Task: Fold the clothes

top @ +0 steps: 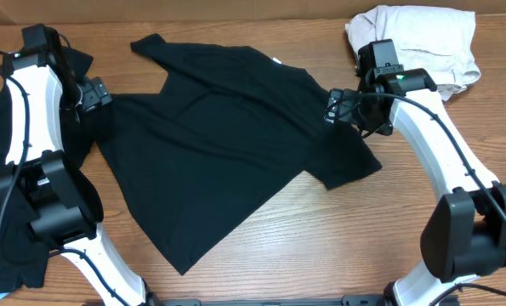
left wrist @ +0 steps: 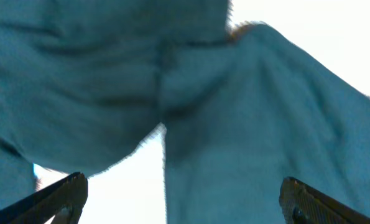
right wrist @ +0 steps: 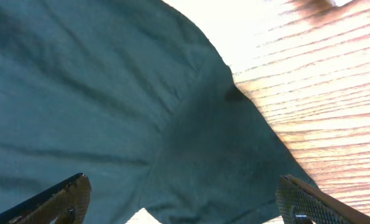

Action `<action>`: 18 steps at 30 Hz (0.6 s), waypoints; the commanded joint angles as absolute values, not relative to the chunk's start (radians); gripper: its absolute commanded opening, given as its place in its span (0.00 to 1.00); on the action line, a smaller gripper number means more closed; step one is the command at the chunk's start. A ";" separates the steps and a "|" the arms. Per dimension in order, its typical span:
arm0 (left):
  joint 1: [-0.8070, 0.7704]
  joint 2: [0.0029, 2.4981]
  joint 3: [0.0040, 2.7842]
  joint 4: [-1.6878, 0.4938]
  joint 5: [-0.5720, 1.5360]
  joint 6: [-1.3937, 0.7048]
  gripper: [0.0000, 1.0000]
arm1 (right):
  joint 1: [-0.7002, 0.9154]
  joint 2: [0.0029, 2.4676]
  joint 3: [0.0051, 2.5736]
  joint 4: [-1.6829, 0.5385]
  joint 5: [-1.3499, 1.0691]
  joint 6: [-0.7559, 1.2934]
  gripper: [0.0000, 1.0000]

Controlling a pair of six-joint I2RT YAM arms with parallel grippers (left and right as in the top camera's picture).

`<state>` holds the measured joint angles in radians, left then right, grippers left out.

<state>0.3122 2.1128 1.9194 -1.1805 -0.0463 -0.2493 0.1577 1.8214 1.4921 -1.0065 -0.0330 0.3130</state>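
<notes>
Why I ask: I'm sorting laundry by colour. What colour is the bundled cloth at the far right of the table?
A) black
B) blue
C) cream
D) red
C: the bundled cloth is cream, pale against the black T-shirt spread out in the middle.

Wooden table (top: 321, 246) with grain running left to right, and crumpled beige cloth (top: 423, 34) heaped at far right, near the table's far edge.
</notes>
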 commanded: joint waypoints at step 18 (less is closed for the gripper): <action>0.020 2.113 2.082 -1.243 0.067 -0.208 1.00 | 0.032 1.883 1.145 -0.815 -0.001 0.310 0.88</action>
